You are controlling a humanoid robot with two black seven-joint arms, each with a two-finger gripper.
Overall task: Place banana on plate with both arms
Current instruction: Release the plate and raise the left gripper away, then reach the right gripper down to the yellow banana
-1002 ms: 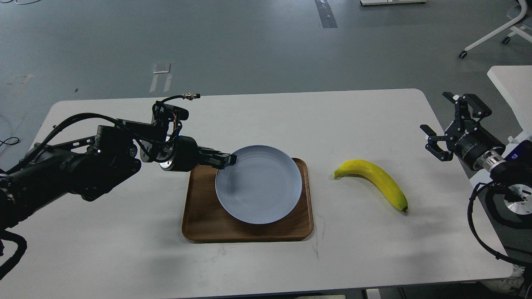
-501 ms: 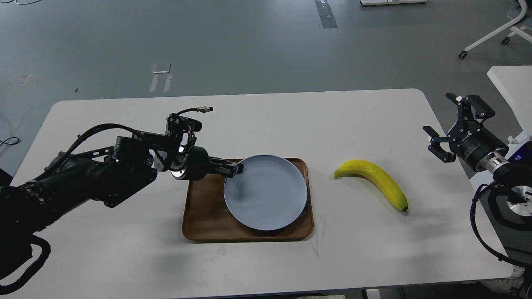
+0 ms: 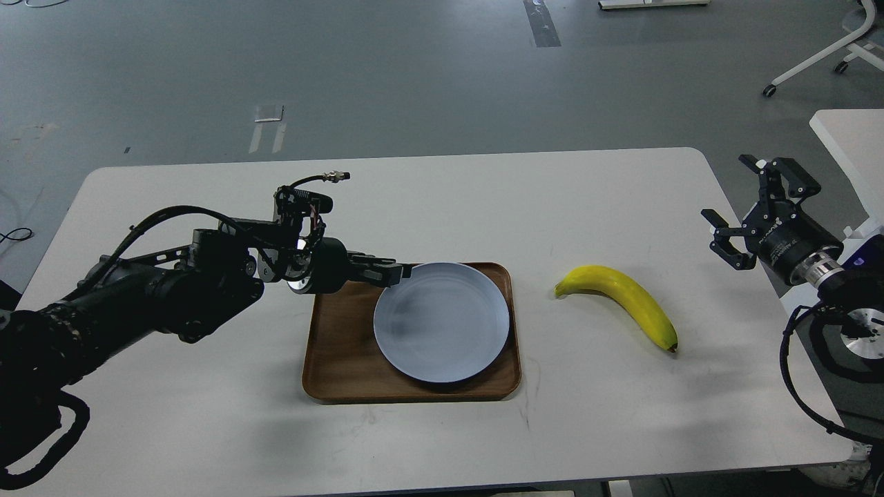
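Observation:
The pale blue-grey plate [image 3: 442, 324] lies in the right part of the brown wooden tray [image 3: 338, 359] at the table's middle. My left gripper [image 3: 399, 270] reaches in from the left, and its narrow fingers let go of the plate's upper-left rim. The yellow banana [image 3: 625, 300] lies on the white table to the right of the tray, with its greenish stem toward the tray and its dark tip toward the front right. My right gripper [image 3: 735, 203] is open and empty, held off the table's right edge, above and to the right of the banana.
The white table [image 3: 207, 428] carries only the tray, the plate and the banana. A second white table [image 3: 853, 138] stands at the far right behind my right arm. Chair legs on castors [image 3: 815, 62] stand on the grey floor beyond.
My left gripper carried the plate to the right and lowered it from a raised tilt into the right side of the tray. My right gripper barely moved.

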